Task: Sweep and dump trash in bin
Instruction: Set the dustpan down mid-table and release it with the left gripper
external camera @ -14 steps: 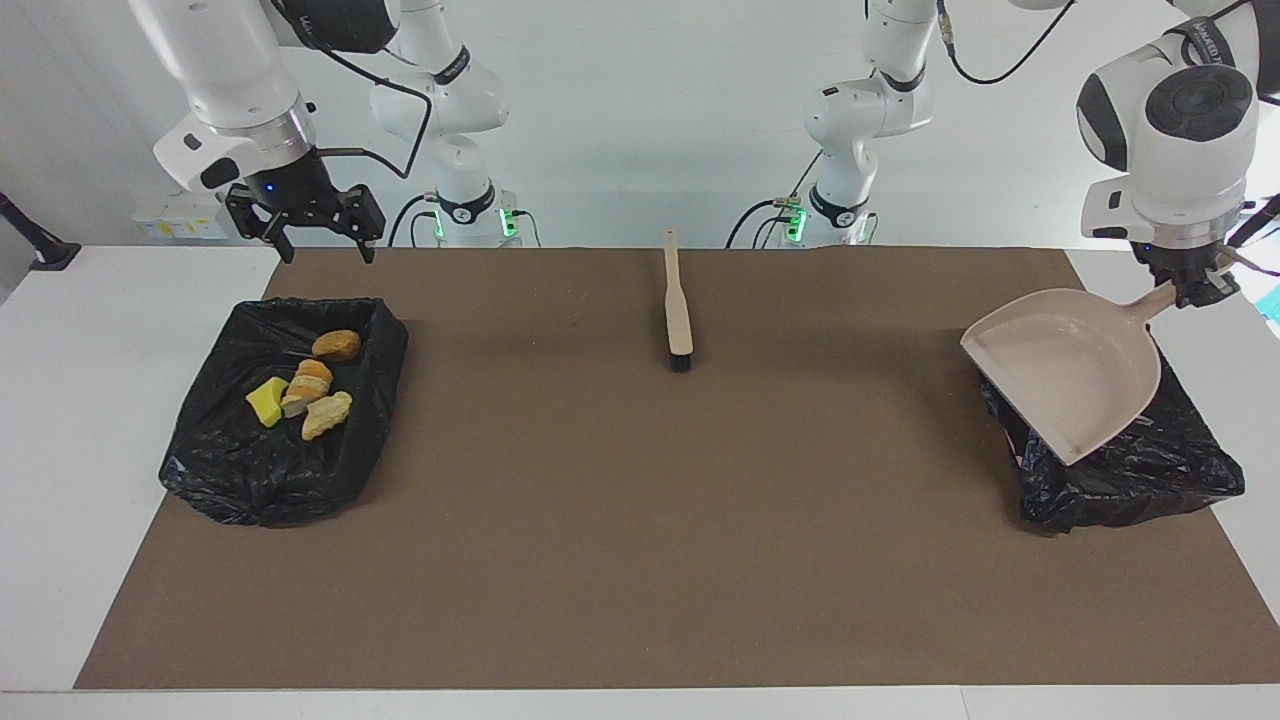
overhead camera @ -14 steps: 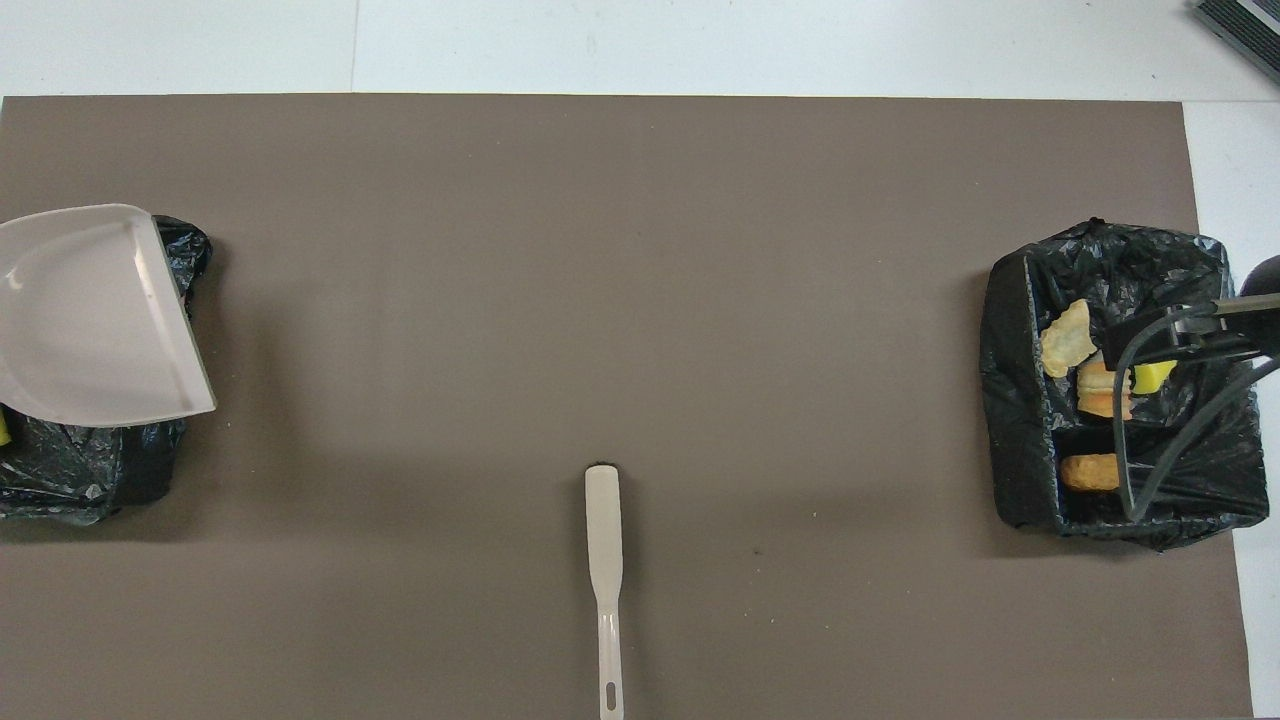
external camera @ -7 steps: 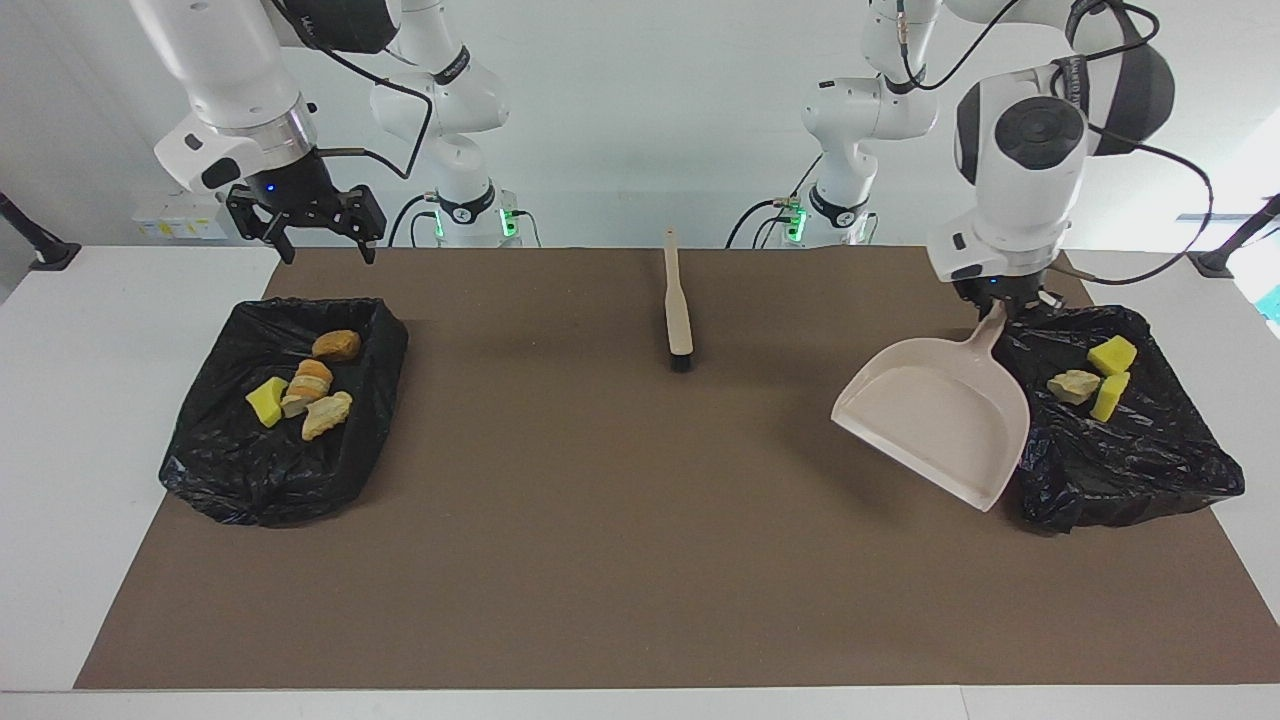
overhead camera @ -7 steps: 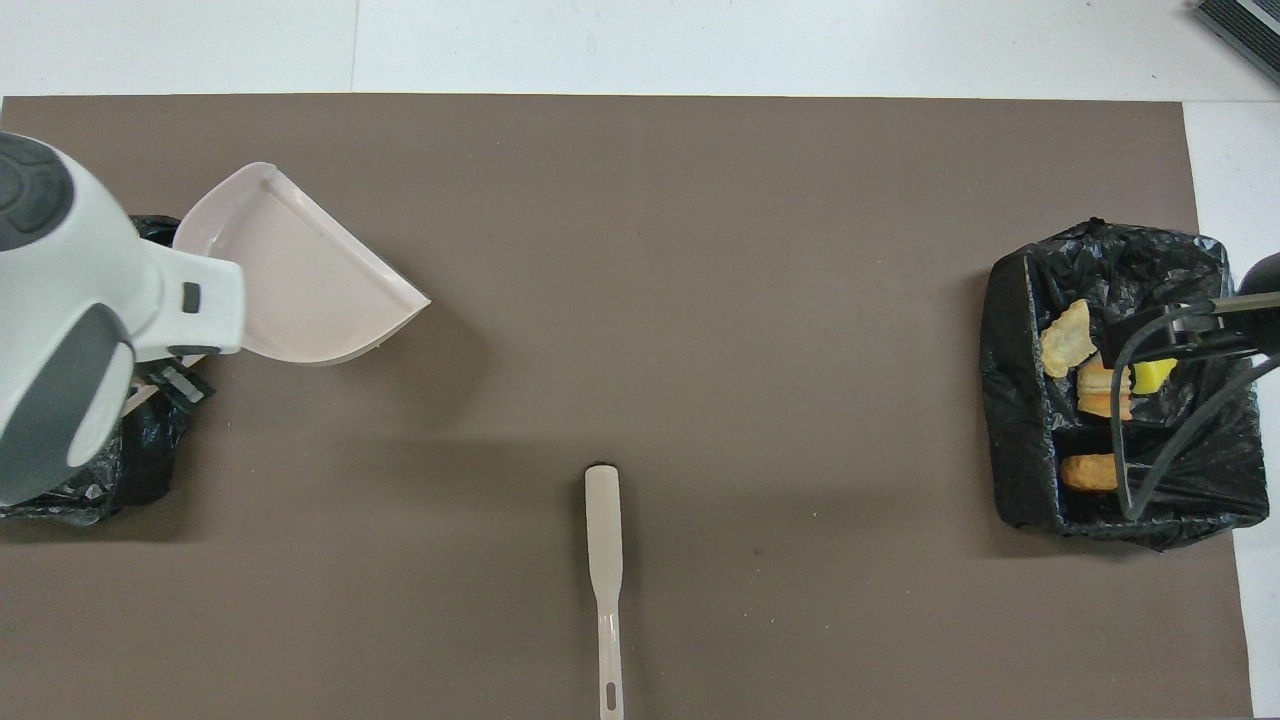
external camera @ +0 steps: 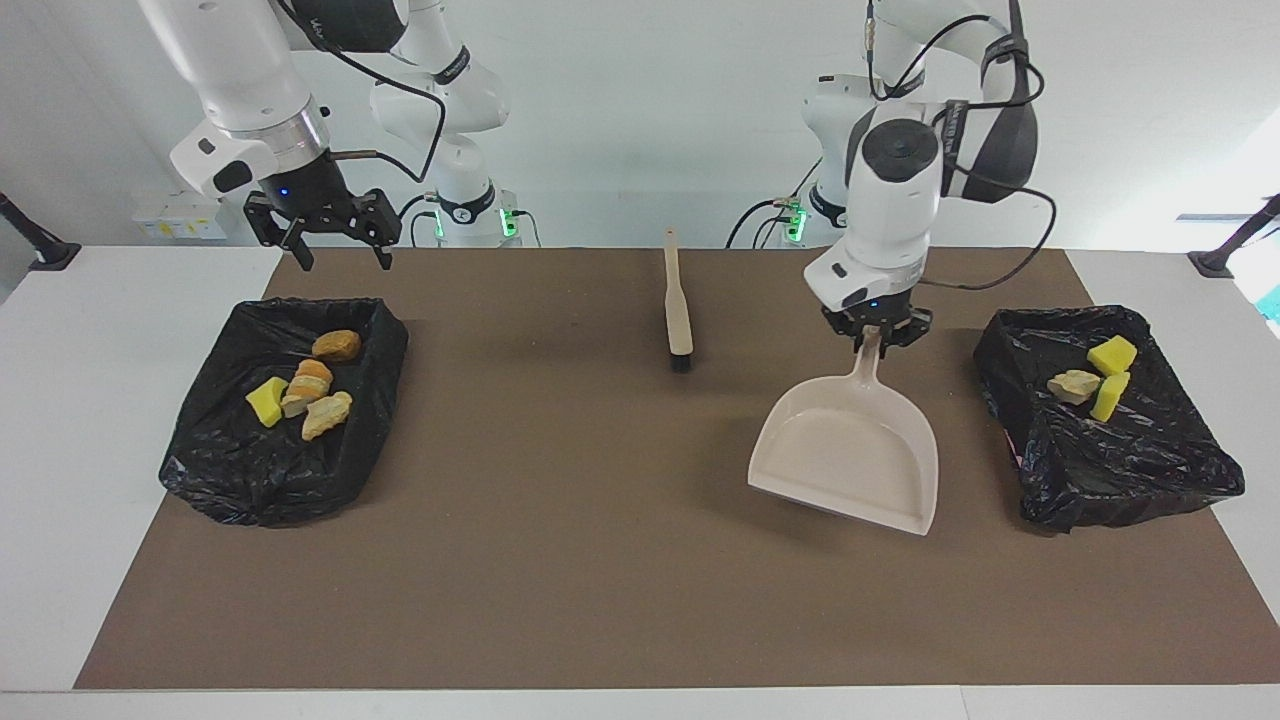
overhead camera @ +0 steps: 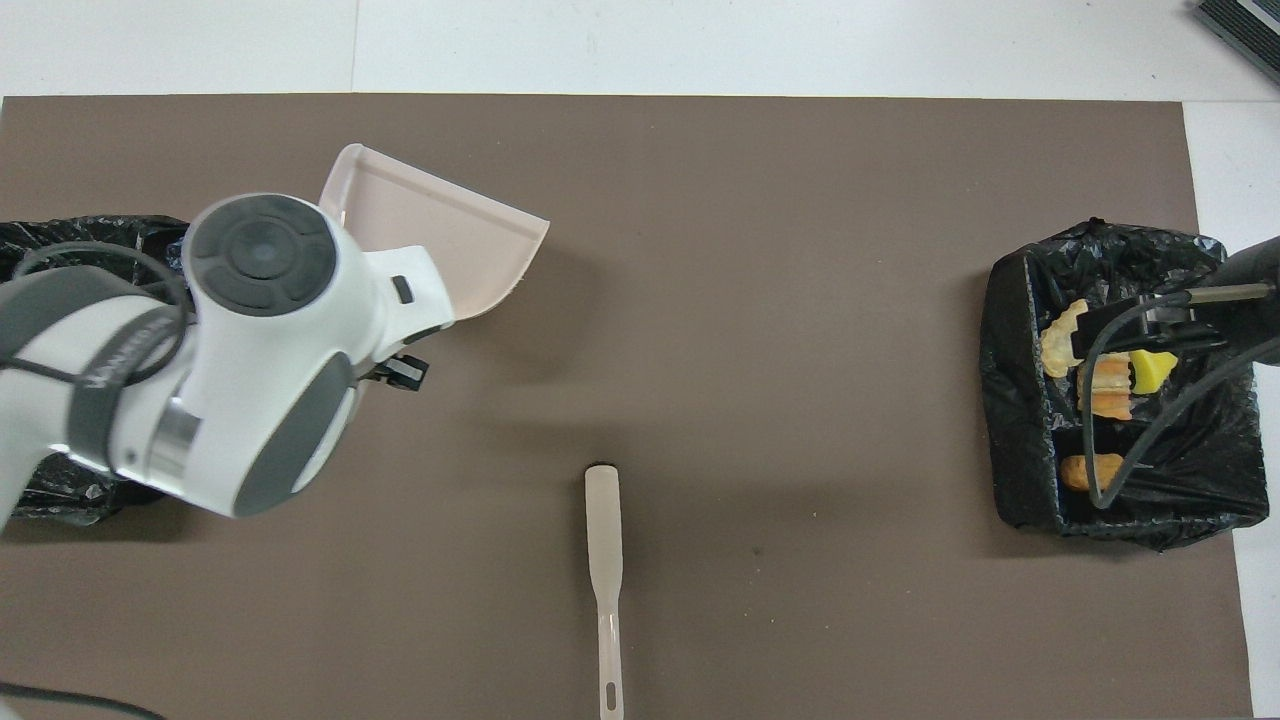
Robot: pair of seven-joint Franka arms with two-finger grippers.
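The left end effector (external camera: pixel 878 336) is clamped on the handle of the beige dustpan (external camera: pixel 850 450), which hangs empty and tilted over the brown mat (external camera: pixel 620 560) on the counter (external camera: pixel 90 330), between the brush (external camera: pixel 679 305) and the black-lined bin at the left arm's end (external camera: pixel 1130 470). The right end effector (external camera: pixel 322 232) waits with its fingers spread wide and nothing between them, above the edge of the other black-lined bin (external camera: pixel 260 480) at the right arm's end. The trash is divided between the two bins: four pieces (external camera: pixel 305 388) in the bin at the right arm's end and three pieces (external camera: pixel 1098 375) in the bin at the left arm's end; no piece is visible on the mat. Judgement: sweeping and dumping appear complete, and the step in hand is disposal of the tool. The next move calls for lowering the dustpan flat onto bare mat, apart from the brush and both bins, and then opening the fingers to free the handle.
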